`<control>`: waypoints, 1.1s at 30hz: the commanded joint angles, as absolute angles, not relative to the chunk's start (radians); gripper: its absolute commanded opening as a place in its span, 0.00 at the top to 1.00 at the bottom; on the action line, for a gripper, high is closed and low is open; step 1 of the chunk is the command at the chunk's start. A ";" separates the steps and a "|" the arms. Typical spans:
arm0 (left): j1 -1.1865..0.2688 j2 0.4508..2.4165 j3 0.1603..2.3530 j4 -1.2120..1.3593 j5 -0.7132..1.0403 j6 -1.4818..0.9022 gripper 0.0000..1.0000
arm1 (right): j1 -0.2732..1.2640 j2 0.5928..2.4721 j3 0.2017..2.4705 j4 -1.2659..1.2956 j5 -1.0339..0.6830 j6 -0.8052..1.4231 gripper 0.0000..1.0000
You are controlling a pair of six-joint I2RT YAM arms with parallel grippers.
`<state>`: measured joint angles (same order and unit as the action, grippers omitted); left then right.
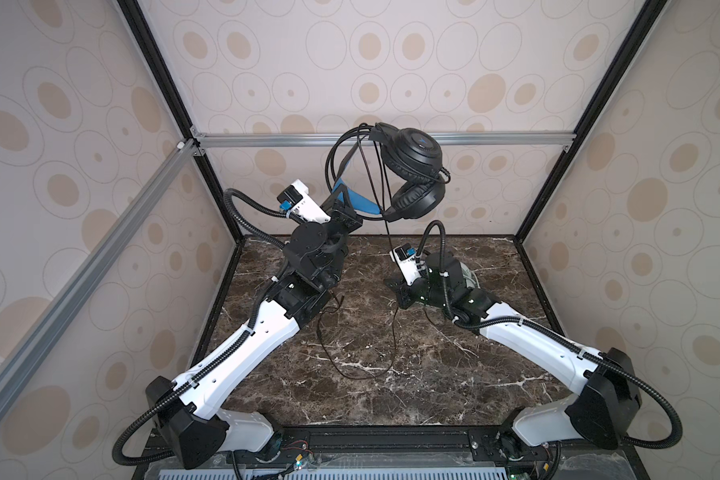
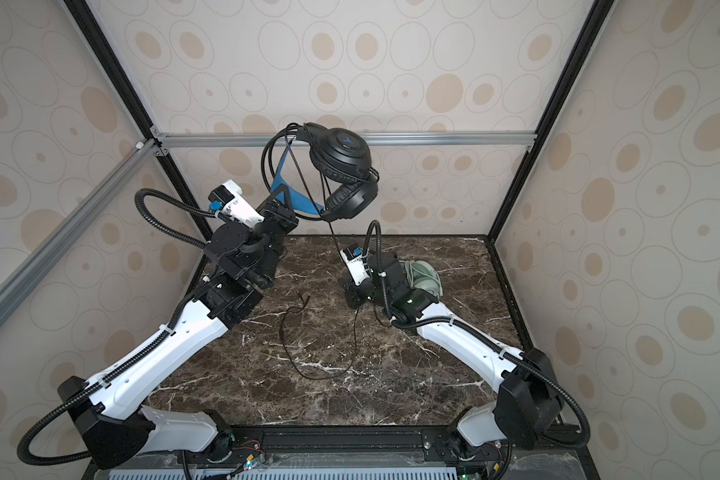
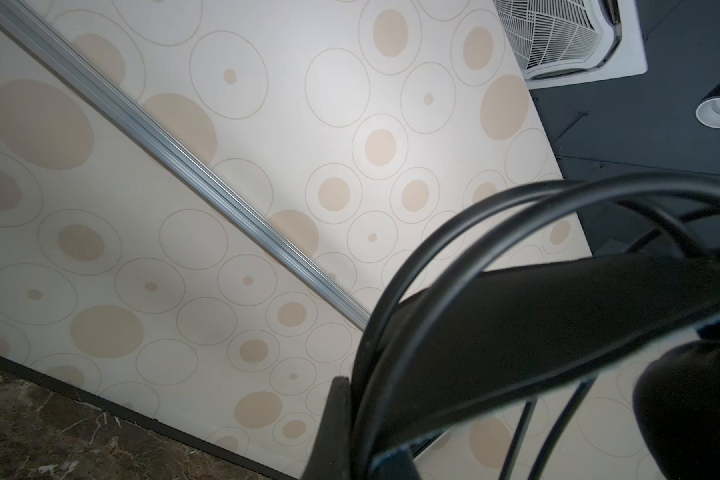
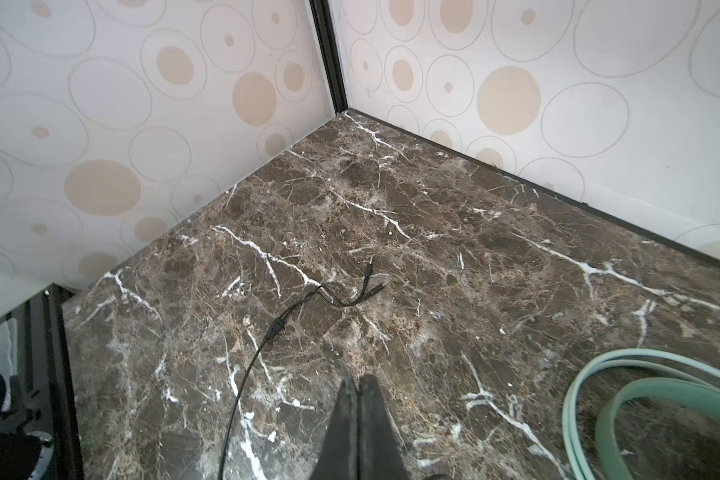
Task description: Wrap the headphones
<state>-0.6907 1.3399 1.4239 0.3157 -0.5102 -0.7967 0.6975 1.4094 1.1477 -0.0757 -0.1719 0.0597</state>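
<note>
The black headphones [image 1: 412,166] [image 2: 341,162] hang high in the air in front of the back wall. My left gripper [image 1: 341,201] [image 2: 281,198] [image 3: 366,419] is shut on their blue-lined headband [image 3: 558,311]. Their thin black cord [image 1: 366,376] [image 2: 308,374] [image 4: 242,386] drops past the right wrist and loops on the table, ending in a split plug [image 4: 368,274]. My right gripper [image 1: 396,297] [image 2: 352,293] [image 4: 358,380] is low over the table, shut, with nothing seen between its fingers and the cord beside it. The mint-green headphones [image 2: 427,276] [image 4: 641,395] lie behind the right arm.
The dark marble table [image 1: 433,374] is boxed in by patterned walls with black corner posts [image 1: 549,166]. A metal crossbar [image 1: 267,139] runs along the back wall at the height of the raised headset. Both forearms reach in from the front corners.
</note>
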 commanded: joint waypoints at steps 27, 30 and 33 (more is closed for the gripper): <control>-0.678 1.336 1.367 0.199 -0.855 -0.607 1.00 | 1.030 1.245 1.304 -0.436 0.132 -0.310 1.00; -0.678 1.337 1.354 0.166 -0.856 -0.577 1.00 | 1.035 1.253 1.343 -0.458 0.154 -0.325 1.00; -0.678 1.340 1.351 0.108 -0.861 -0.528 1.00 | 1.035 1.273 1.387 -0.496 0.184 -0.339 1.00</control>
<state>-0.6853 1.3483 1.3346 0.0937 -0.8108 -0.5591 1.0229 1.2663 1.3373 -0.4446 0.1555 -0.3019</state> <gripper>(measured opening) 0.075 0.043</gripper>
